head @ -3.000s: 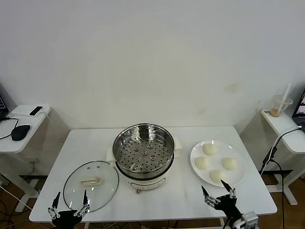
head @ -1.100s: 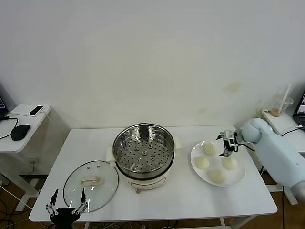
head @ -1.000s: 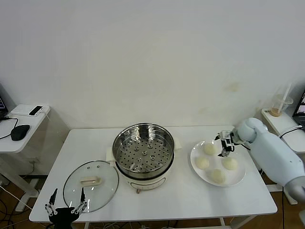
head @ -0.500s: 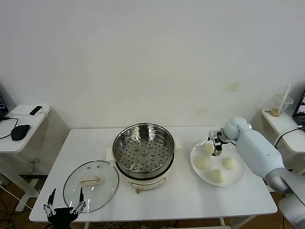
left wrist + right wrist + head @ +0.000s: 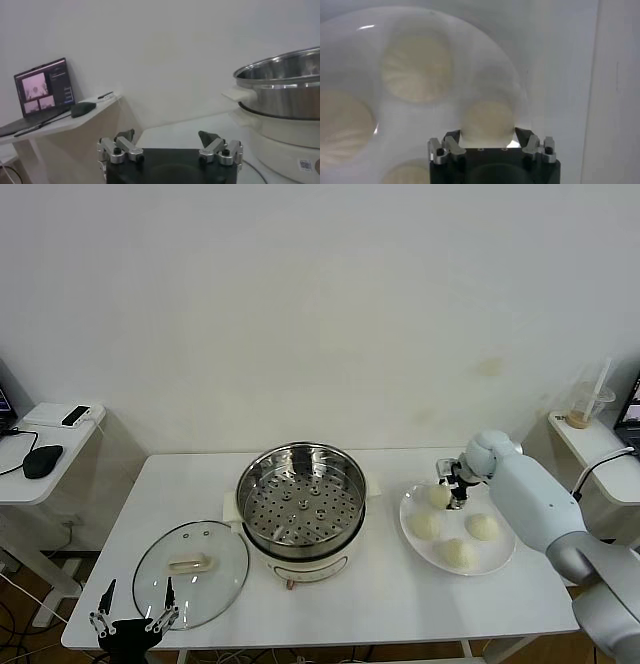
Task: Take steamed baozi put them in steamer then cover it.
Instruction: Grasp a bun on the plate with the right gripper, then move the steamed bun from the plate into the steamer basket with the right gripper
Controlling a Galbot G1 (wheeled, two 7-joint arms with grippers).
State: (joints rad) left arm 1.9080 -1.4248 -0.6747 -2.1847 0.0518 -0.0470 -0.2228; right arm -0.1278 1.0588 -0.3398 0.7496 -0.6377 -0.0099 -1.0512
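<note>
Four cream-white baozi lie on a flat white plate (image 5: 503, 556) right of the steamer: a far one (image 5: 438, 496), a left one (image 5: 425, 526), a right one (image 5: 483, 527) and a near one (image 5: 457, 554). My right gripper (image 5: 456, 487) is down at the far baozi. In the right wrist view its open fingers (image 5: 487, 141) stand either side of that baozi (image 5: 487, 120). The steel steamer (image 5: 301, 499) on its cream base stands uncovered, its perforated tray bare. The glass cover (image 5: 190, 572) lies flat on the table at its left. My left gripper (image 5: 133, 624) is open and idle at the table's front left edge.
The steamer's wall (image 5: 280, 95) shows in the left wrist view, beside a side desk with a laptop (image 5: 42, 90) and mouse. In the head view, side tables stand at the left (image 5: 45, 454) and right (image 5: 600, 444); a plastic cup (image 5: 583, 406) is on the right one.
My right arm has swung in from the front edge and moved leftward over the plate, ending with its fingers around the far baozi. The left gripper has barely moved.
</note>
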